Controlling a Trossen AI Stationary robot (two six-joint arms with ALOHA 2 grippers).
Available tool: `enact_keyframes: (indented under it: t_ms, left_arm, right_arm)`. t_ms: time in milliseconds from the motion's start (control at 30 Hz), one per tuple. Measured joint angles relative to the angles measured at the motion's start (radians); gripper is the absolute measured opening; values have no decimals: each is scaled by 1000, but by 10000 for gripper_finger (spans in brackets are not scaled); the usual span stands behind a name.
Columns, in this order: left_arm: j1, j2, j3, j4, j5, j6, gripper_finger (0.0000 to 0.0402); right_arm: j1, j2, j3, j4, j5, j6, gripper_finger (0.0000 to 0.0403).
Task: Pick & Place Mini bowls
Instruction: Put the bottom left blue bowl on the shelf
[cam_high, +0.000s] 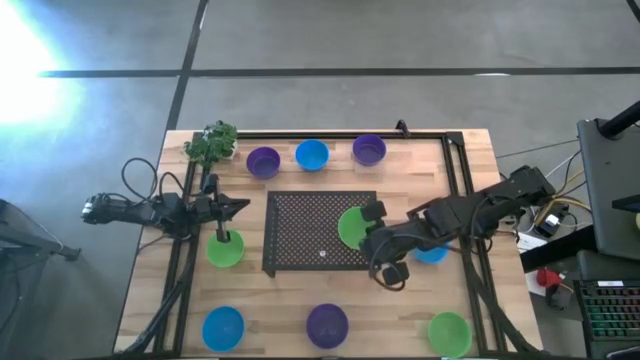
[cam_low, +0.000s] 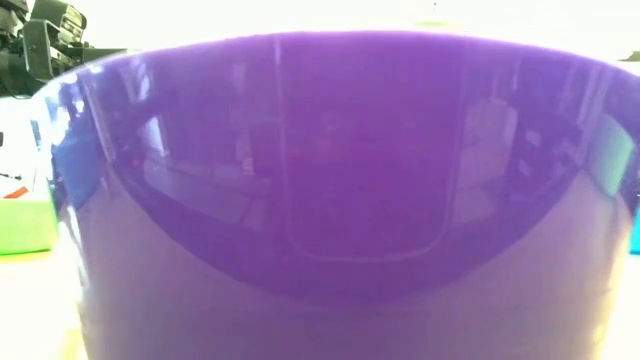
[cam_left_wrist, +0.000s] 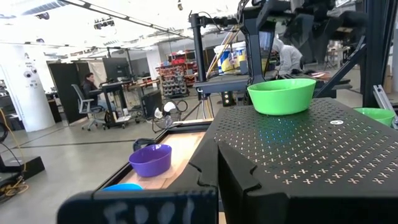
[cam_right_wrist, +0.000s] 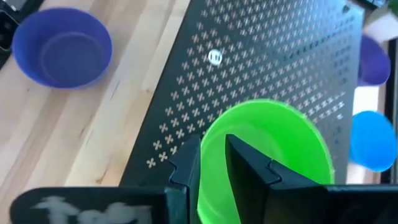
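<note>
The right gripper (cam_right_wrist: 214, 165) is at the right edge of the black mesh mat (cam_high: 310, 230), its fingers (cam_right_wrist: 249, 171) straddling the rim of a lime green bowl (cam_right_wrist: 267, 155) that sits on the mat. Whether they pinch that rim I cannot tell. The left gripper (cam_high: 235, 207), fingers closed and empty, waits just left of the mat beside another green bowl (cam_high: 224, 248) on the wooden surface (cam_high: 280, 305).

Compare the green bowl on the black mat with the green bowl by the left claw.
The green bowl on the mat sits on the black mesh mat's right edge; the green bowl by the left claw sits on bare wood. The right claw straddles the first bowl's rim; the second stands free. Both look alike: lime, upright, same size.
</note>
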Motion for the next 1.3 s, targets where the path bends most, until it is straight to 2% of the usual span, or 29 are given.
enact_keyframes:
  t_ms: [167, 400, 633, 833, 1100, 1300]
  left_arm:
    - [-1, 0, 0, 0, 0, -21, 0]
    - [-1, 0, 0, 0, 8, -257, 0]
    - [-1, -1, 0, 7, 7, -272, 0]
    - [0, -1, 0, 66, -4, -255, 0]
    - [0, 52, 46, 73, -92, -291, 0]
    - [0, 167, 161, -21, -202, -332, 0]
  right_arm:
    - [2, 0, 37, 0, 0, -48, 68]
    - [23, -5, 63, 1, 10, -55, 58]
    - [69, -70, 71, 1, 102, -51, 40]
    - [109, -151, 64, 10, 194, 26, 35]
    - [127, -207, 60, 8, 214, -11, 35]
    - [127, -239, 60, 7, 214, -33, 35]
